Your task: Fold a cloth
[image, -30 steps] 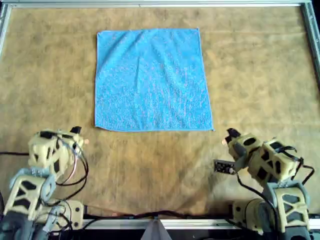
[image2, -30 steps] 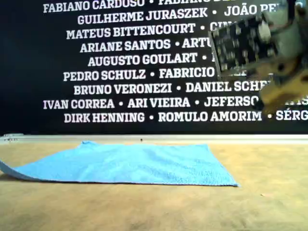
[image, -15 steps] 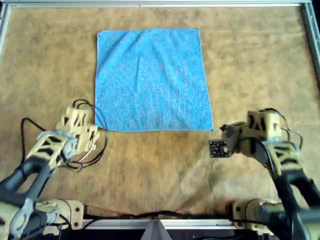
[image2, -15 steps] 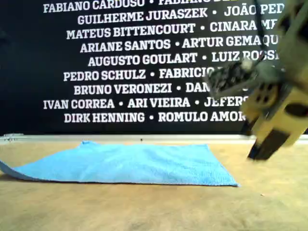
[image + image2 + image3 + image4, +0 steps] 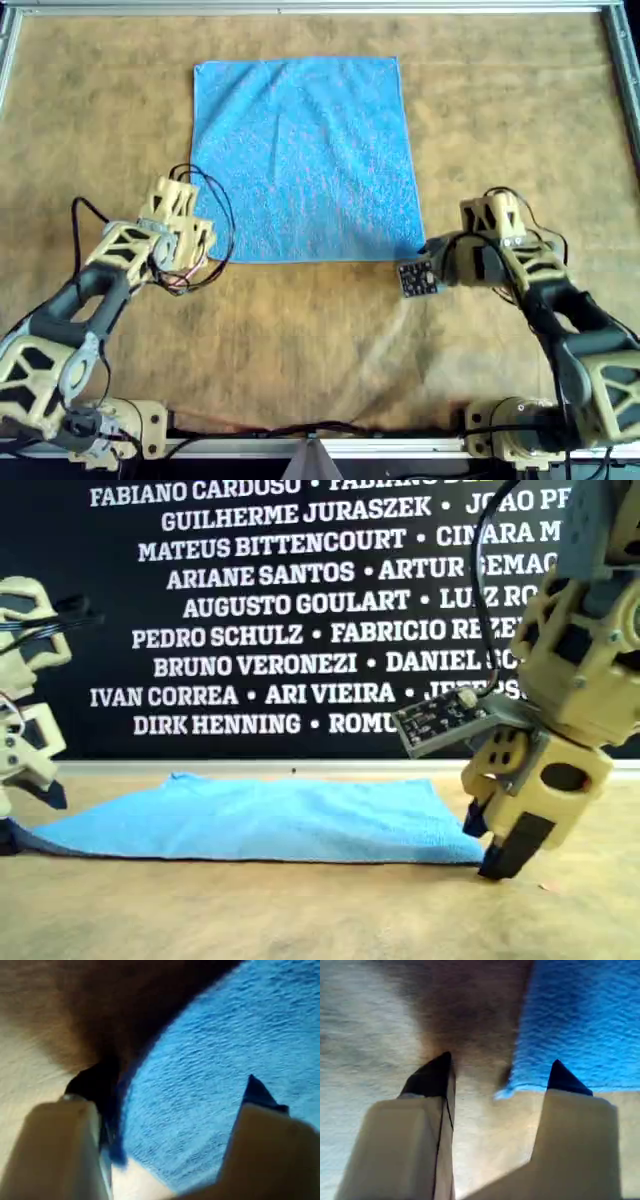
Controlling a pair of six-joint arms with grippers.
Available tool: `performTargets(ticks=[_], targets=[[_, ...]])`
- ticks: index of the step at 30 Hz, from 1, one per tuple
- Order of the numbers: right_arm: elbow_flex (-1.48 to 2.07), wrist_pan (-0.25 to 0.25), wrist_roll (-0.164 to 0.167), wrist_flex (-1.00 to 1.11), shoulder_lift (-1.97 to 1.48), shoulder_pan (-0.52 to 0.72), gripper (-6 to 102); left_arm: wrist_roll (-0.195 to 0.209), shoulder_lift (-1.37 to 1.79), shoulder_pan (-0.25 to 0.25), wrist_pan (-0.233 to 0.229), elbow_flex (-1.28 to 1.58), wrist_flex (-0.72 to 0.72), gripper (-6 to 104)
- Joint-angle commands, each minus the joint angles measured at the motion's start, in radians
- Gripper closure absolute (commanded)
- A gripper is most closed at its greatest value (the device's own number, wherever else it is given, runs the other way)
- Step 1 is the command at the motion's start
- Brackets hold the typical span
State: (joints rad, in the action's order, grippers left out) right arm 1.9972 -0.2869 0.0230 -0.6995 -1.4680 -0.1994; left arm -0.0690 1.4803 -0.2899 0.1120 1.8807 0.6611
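Lying flat, cloth (image 5: pixel 304 158), both hands (image 5: pixel 175 1110) (image 5: pixel 500 1077) wide, wall reading "PEDRO SCHULZ" (image 5: pixel 216 637)

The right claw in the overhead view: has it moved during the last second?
Yes. The right claw has travelled up the overhead view, from the bare table below to the cloth's lower right corner there.

Beige lattice-shelled arms, black cables, black-tipped end effector fingers (image 5: pixel 434 1076)
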Motion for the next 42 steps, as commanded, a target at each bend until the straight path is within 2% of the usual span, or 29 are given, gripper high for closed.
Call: performTargets(ticks=[1,13,16,34,38,42], targets=[[-0.095,0.003,0.003,0.055,0.026,-0.005,19,-0.002,0.000,-0.015,-0.005,-0.066,-0.021,8],[-0.230,0.003,0.003,0.054,0.135,-0.006,21,-0.014,0.000,-0.015,-0.006,-0.072,-0.021,9],[-0.236,0.003,0.003,0.054,0.140,-0.006,21,-0.002,0.000,-0.015,-0.006,-0.072,-0.021,9],[-0.305,0.005,0.003,0.054,0.196,-0.061,22,0.000,0.000,-0.015,-0.008,-0.063,-0.021,9],[-0.305,0.005,0.002,0.054,0.196,-0.061,34,0.002,0.000,-0.015,-0.008,-0.058,-0.021,16],[-0.305,0.005,0.002,0.054,0.196,-0.061,55,0.003,0.015,-0.014,-0.008,-0.069,-0.021,35]])
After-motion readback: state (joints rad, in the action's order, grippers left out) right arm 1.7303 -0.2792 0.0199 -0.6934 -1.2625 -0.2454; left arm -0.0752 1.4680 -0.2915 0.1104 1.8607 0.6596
